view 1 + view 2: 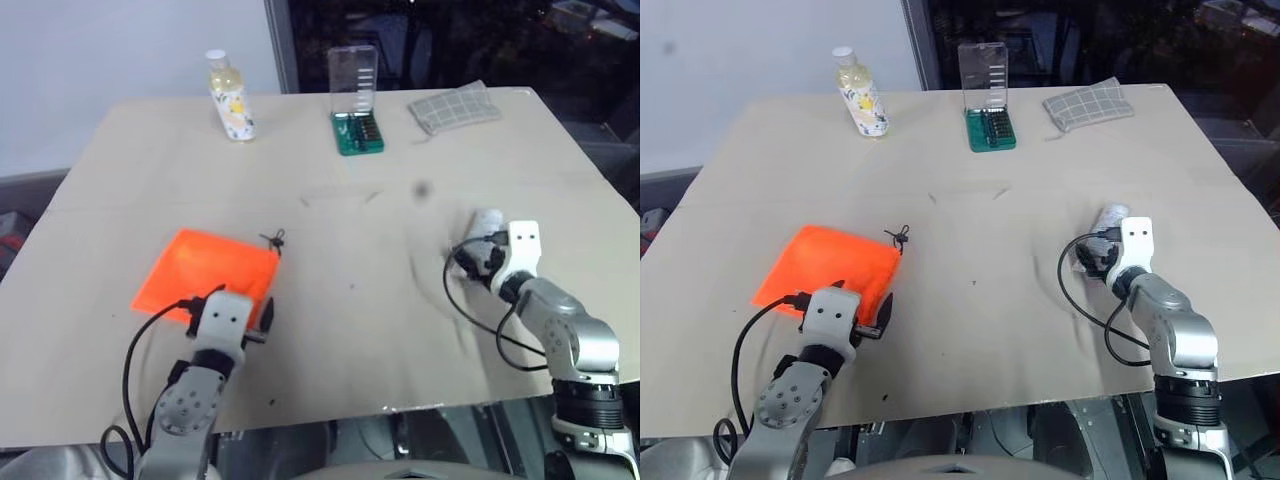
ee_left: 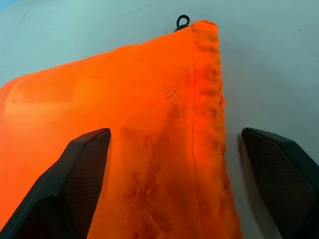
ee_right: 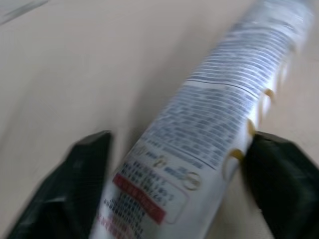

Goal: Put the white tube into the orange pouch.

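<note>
Jaws of the right gripper [image 3: 174, 191] straddle the white tube [image 3: 214, 119], one finger just touching its side, the other with a gap, so no firm hold yet. Left gripper [image 2: 174, 189] stands wide over the orange pouch [image 1: 205, 272], holding nothing. Well to the right of the pouch, the tube lies flat on the worktop [image 1: 350, 200]. Being soft and round, it may roll or squirt out if the squeeze lands off-centre.
</note>
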### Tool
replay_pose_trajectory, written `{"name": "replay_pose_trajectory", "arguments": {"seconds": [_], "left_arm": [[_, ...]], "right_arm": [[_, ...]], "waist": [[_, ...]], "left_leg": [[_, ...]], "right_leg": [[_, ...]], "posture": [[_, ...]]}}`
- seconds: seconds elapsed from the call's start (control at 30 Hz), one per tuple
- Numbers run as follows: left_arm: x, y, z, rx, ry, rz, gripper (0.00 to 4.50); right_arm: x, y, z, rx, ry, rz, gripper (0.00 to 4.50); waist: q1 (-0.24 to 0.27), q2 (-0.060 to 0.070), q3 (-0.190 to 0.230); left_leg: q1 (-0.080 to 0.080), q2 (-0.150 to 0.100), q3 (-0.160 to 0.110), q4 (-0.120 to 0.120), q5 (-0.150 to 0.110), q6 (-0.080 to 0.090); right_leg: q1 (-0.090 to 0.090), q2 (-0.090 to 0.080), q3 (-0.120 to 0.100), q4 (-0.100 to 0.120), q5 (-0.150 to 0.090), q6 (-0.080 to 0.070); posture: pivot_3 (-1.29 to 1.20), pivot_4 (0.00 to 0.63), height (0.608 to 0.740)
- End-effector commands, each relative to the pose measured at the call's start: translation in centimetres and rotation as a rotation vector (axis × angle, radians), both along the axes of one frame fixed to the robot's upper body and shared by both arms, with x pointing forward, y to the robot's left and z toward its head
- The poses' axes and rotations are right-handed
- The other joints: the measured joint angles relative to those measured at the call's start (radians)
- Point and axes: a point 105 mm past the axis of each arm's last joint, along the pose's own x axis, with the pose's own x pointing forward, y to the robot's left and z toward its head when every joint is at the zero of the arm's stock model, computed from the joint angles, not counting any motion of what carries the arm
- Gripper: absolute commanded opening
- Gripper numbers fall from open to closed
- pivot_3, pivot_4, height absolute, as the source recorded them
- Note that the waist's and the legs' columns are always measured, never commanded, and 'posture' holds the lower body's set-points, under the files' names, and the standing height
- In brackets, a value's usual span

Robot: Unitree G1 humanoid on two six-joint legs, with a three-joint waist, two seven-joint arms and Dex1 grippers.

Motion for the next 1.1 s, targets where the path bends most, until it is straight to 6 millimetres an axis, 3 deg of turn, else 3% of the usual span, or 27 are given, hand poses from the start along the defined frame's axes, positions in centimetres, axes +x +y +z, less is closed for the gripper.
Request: {"name": "replay_pose_trajectory", "arguments": {"seconds": [0.03, 0.1, 0.47, 0.57, 0.8, 0.9, 1.1], "left_arm": [[-0.2, 0.2, 0.0, 0.004, -0.006, 0.009, 4.42], [-0.3, 0.2, -0.1, 0.003, -0.001, 0.006, 4.42], [-0.4, 0.4, -0.6, 0.010, 0.013, -0.001, 4.42], [-0.5, 0.4, -0.6, 0.026, 0.018, -0.008, 4.42], [-0.3, 1.0, -0.4, 0.023, 0.008, 0.023, 4.42], [-0.4, 1.1, -0.4, 0.037, 0.013, 0.026, 3.57], [-0.5, 1.5, 0.1, 0.106, -0.022, 0.037, 0.58]], "right_arm": [[-0.3, -0.7, -0.8, 0.053, 0.050, -0.045, 2.43], [-0.5, -0.6, -0.8, 0.065, 0.051, -0.030, 1.46], [-0.6, -1.1, -0.7, 0.072, 0.042, -0.045, 1.46], [-0.4, -1.1, -0.6, 0.082, 0.027, -0.050, 0.76], [-0.5, -1.0, -0.7, 0.078, 0.022, -0.048, 0.76], [-0.6, -1.0, -0.9, 0.076, 0.024, -0.046, 0.72], [-0.7, -1.1, -1.1, 0.065, 0.026, -0.043, 0.72]], "waist": [[0.000, 0.000, 0.000], [-0.001, 0.000, 0.000], [0.000, 0.001, -0.001], [-0.001, 0.001, -0.001], [-0.001, 0.001, -0.001], [0.000, 0.001, -0.001], [0.000, 0.001, -0.001]], "left_leg": [[0.000, 0.000, 0.000, 0.000, 0.000, 0.000], [0.000, 0.000, 0.000, 0.000, 0.000, 0.000], [0.000, 0.000, 0.000, 0.000, 0.000, 0.000], [0.000, 0.000, 0.000, 0.000, 0.000, 0.000], [0.000, 0.000, 0.000, 0.000, 0.000, 0.000], [0.000, 0.000, 0.000, 0.000, 0.000, 0.000], [0.000, 0.000, 0.000, 0.000, 0.000, 0.000]], "right_leg": [[0.000, 0.000, 0.000, 0.000, 0.000, 0.000], [0.000, 0.000, 0.000, 0.000, 0.000, 0.000], [0.000, 0.000, 0.000, 0.000, 0.000, 0.000], [0.000, 0.000, 0.000, 0.000, 0.000, 0.000], [0.000, 0.000, 0.000, 0.000, 0.000, 0.000], [0.000, 0.000, 0.000, 0.000, 0.000, 0.000], [0.000, 0.000, -0.001, 0.000, 0.000, 0.000]], "posture": [[0.00, 0.150, 0.740], [0.00, 0.150, 0.740], [0.00, 0.150, 0.740], [0.00, 0.150, 0.740], [0.00, 0.150, 0.740], [0.00, 0.150, 0.740], [0.00, 0.150, 0.740]]}}
